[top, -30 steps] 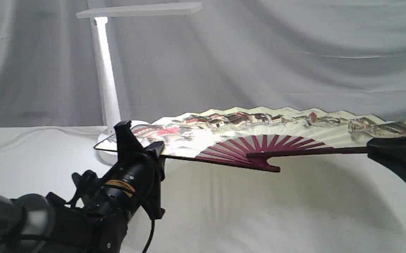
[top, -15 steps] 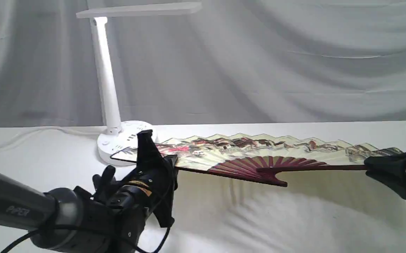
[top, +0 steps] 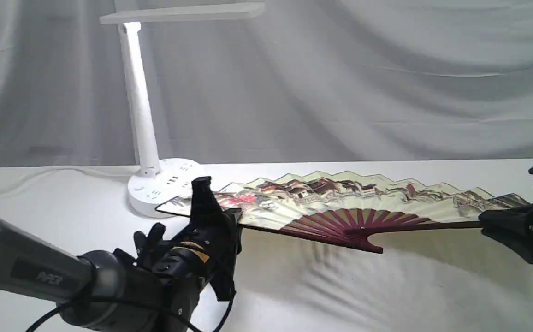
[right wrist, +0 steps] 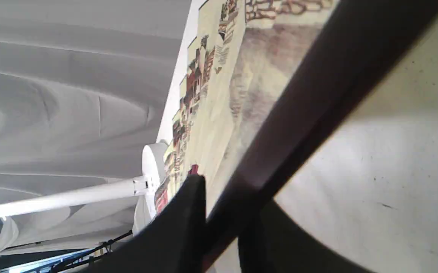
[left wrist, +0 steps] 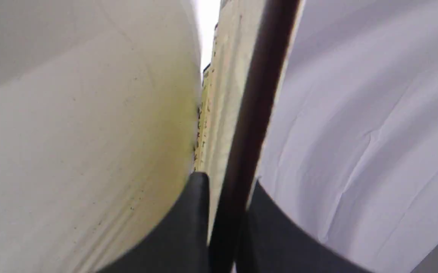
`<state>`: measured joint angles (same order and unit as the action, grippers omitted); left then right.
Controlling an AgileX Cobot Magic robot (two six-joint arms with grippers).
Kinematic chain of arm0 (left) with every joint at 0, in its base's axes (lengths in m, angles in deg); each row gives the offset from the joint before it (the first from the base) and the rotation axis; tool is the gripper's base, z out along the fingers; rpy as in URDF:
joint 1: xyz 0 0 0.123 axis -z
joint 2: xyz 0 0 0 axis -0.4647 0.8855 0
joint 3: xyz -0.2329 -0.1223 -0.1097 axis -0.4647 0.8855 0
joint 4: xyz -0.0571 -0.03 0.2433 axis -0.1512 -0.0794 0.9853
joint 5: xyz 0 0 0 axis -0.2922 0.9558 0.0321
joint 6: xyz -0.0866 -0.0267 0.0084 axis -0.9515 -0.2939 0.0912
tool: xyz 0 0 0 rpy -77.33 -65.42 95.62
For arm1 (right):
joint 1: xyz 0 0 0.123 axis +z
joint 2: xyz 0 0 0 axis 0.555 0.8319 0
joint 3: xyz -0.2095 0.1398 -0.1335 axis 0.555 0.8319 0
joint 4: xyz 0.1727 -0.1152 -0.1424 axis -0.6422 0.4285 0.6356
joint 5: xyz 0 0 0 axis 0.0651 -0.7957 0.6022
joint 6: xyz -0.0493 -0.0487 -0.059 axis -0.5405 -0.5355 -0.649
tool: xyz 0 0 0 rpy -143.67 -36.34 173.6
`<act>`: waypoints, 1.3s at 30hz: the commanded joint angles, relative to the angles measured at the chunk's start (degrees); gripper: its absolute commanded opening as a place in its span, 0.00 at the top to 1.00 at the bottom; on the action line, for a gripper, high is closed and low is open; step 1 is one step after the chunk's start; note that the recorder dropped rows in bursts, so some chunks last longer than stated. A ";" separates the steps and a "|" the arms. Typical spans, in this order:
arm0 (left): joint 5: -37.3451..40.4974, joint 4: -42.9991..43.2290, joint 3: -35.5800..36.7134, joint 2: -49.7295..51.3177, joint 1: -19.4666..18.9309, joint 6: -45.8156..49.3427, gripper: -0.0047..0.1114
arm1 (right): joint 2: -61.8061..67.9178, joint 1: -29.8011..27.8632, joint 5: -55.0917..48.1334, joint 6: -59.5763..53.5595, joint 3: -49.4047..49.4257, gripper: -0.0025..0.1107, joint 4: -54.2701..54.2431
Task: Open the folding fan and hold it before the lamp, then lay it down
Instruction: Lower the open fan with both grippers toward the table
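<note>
The folding fan [top: 340, 203] is spread wide, its cream painted leaf tilted nearly flat just over the white cloth, with the maroon ribs meeting at the pivot near the front. My left gripper [top: 216, 214] is shut on the fan's left end rib, right in front of the lamp's base. My right gripper [top: 488, 221] is shut on the right end rib. The left wrist view shows the dark rib [left wrist: 249, 132] pinched in my left gripper [left wrist: 226, 189]. The right wrist view shows the rib [right wrist: 317, 94] clamped in my right gripper [right wrist: 222, 212]. The white lamp [top: 139, 106] stands at the back left.
The lamp's round base [top: 160, 186] with sockets sits just behind the fan's left tip; the lamp stem [right wrist: 71, 197] also shows in the right wrist view. A white cloth [top: 340, 295] covers the table, and a grey drape [top: 363, 83] hangs behind.
Both grippers have come down with the open fan, from base-covering height before the lamp to just above the cloth. The lamp's base has come into view, and the left arm has shifted right.
</note>
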<state>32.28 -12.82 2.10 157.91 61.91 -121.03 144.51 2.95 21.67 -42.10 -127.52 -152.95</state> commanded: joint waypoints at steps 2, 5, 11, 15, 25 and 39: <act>-2.67 -1.45 -1.95 -0.70 0.06 -3.14 0.95 | 0.28 -0.04 7.26 -3.23 -0.13 0.98 1.74; -0.40 -1.85 -1.97 -0.76 0.06 -3.14 0.94 | 0.28 -0.61 8.44 -3.23 -0.13 0.98 1.74; 1.05 -1.47 -1.97 -0.12 0.06 -1.84 0.92 | 0.28 -3.30 7.35 -3.23 -0.13 0.98 1.74; 1.31 0.06 -1.97 0.12 0.06 -1.73 0.91 | 0.28 -3.40 5.57 -3.47 -0.13 0.98 1.74; 1.95 0.15 -1.97 0.12 0.06 -1.63 0.64 | 0.28 -3.00 4.82 -3.47 -0.13 0.98 1.74; -0.97 2.50 -1.97 -0.16 -0.04 -1.92 0.42 | 0.28 -3.00 9.58 -2.96 -1.50 0.98 1.74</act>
<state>33.74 -10.80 0.47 158.51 62.27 -122.50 144.87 0.40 26.58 -42.93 -128.38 -152.47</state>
